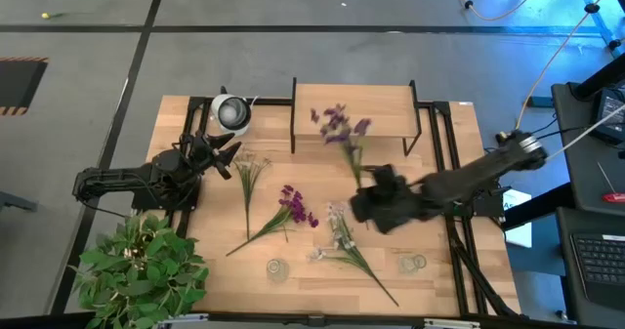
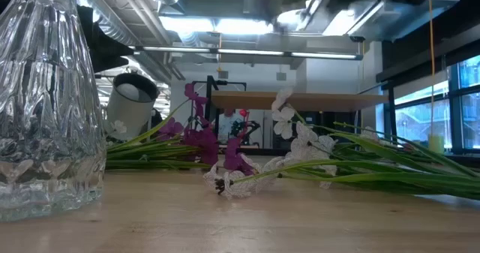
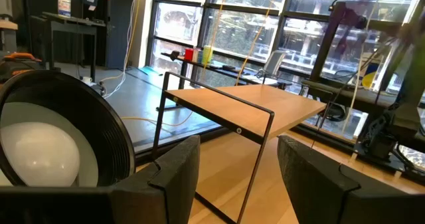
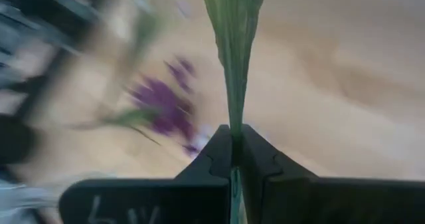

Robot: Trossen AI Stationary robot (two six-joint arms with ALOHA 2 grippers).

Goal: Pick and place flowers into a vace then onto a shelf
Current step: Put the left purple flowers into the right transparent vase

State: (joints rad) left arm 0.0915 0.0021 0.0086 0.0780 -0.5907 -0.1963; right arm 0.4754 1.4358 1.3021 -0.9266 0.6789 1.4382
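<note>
So the right gripper (image 1: 363, 204) has its fingers (image 4: 219, 154) pinched tight on a purple flower (image 1: 344, 130), gripping the green stem (image 4: 232, 64) low down. It's lifted off the table (image 1: 444, 270), blossoms up over the front edge of the shelf (image 1: 391, 104). The other flowers (image 1: 290, 210) lie flat mid-table, purple and white ones side by side. A glass vase (image 2: 45, 103) stands right at the front edge. The left gripper (image 1: 227, 159) sits half open with nothing in it, beside a round lamp (image 1: 231, 112) at the back left. A potted plant (image 1: 137, 270) fills the front left corner.
</note>
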